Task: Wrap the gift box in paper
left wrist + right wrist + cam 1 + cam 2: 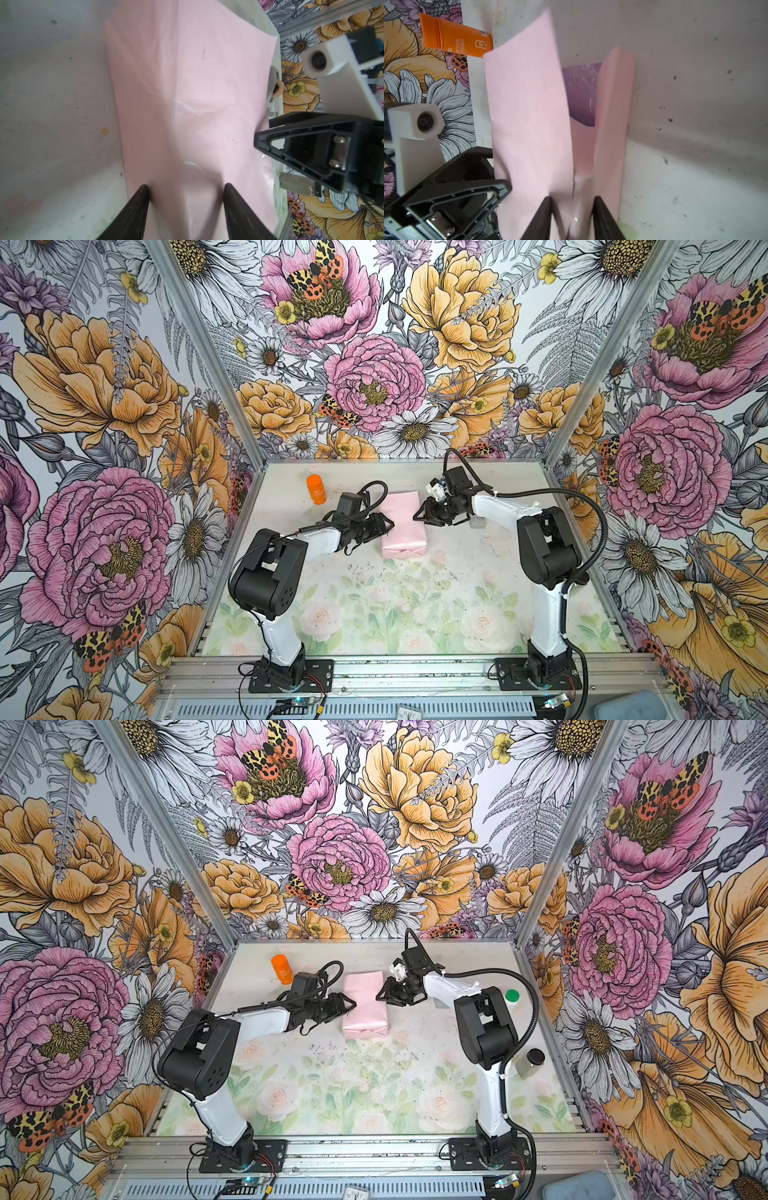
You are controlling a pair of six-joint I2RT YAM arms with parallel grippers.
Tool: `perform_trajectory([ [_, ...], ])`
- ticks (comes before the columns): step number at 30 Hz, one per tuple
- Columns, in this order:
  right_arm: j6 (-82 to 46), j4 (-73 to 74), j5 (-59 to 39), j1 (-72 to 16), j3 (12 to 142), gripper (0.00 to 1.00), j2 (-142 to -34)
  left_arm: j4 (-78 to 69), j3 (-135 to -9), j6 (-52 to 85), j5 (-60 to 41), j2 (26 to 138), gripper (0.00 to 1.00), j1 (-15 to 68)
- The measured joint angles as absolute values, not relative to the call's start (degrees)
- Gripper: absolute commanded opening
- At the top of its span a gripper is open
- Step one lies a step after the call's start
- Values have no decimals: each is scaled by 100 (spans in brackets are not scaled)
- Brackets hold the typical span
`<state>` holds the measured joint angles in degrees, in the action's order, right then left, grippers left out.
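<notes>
The paper [401, 526] [365, 1004] lies folded, pale pink side out, into a long parcel mid-table. The gift box is hidden inside it. At one open end the paper's lilac side [579, 93] shows between a loose flap [527, 116] and a folded side wall. My left gripper [390, 526] [186, 187] is at the parcel's left flank, jaws open, tips resting on the pink surface. From the other flank my right gripper [417, 515] [572, 199] has its jaws narrowly open, and a raised fold of paper stands between them.
An orange bottle [316, 489] [456, 37] stands at the back left. On the right are a green-capped white bottle [512, 997] and a dark-capped jar [532, 1060]. A grey tape dispenser [273, 87] sits just beyond the parcel. Printed walls enclose the table.
</notes>
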<state>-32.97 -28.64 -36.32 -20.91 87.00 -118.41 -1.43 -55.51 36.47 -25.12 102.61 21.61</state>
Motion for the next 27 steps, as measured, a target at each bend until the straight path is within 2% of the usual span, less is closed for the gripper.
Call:
perform_trajectory([
  [12,-2936,-2534,-3118,-2067,8259,21,-11354,-12,-5822,2987,-2274,10278,52,2388],
  [20,-2589,-1448,-2716,-2178,6845,22,-10151,-189,-5754,2145,-1955,9902,54,2609],
  [27,-2283,-200,-2263,-2412,5358,21,-9142,-1070,-4897,1485,-1435,9268,55,2985],
])
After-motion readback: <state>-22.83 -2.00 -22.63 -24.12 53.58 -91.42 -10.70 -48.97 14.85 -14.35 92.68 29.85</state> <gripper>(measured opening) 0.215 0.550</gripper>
